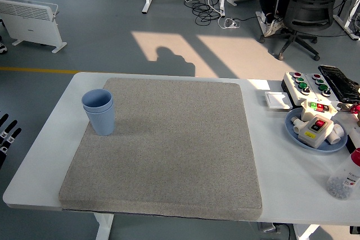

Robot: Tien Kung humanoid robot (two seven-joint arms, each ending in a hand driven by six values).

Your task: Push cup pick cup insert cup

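Left hand [7,133]: only a part shows, at the left edge of the picture, higher than the table top and outside of it.
Left fingers [13,134]: black with small white marks, straight and a little spread, pointing up and to the right; they hold nothing and touch nothing.
Left arm: almost all is cut by the picture edge; only a dark piece shows under the fingers.
Right arm and right hand: they do not appear in the picture.
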